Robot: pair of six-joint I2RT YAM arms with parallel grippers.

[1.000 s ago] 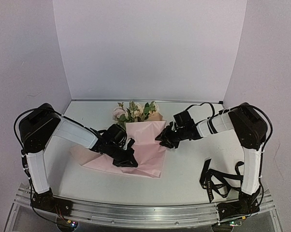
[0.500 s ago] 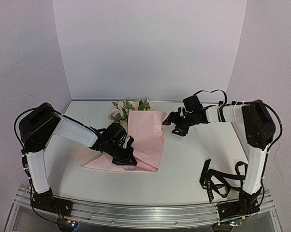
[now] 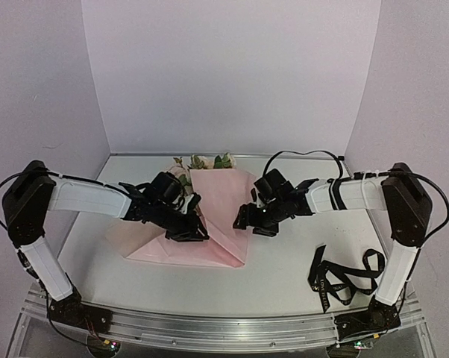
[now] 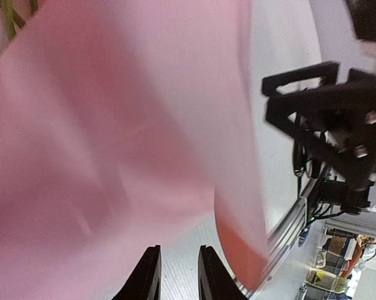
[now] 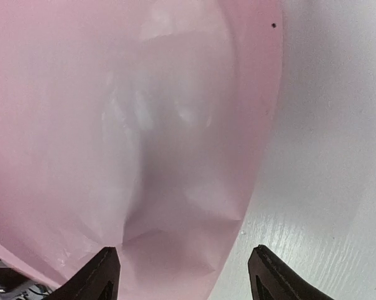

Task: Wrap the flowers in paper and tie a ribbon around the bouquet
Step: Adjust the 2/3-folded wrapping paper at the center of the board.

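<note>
The pink paper [image 3: 218, 216] lies folded over the flowers [image 3: 206, 162], whose blooms and leaves show only at its far edge. My left gripper [image 3: 192, 228] rests at the paper's left fold. In the left wrist view its fingers [image 4: 148, 276] stand slightly apart over bare table, the gripper [image 4: 177, 275] open with nothing between, the paper [image 4: 113, 125] just ahead. My right gripper [image 3: 244, 218] hovers at the paper's right edge. It is open [image 5: 188, 275] wide above the paper [image 5: 150, 137], holding nothing. The black ribbon [image 3: 341, 274] lies looped at the near right.
White walls close in the back and both sides of the table [image 3: 299, 261]. A metal rail [image 3: 224, 328] runs along the near edge. The right arm's cable [image 3: 303, 155] arches above the far table.
The right gripper opened, swung away to the back and came down again at the paper's right edge. The left gripper's jaws parted and let go of the paper; its arm stretched out lower.
</note>
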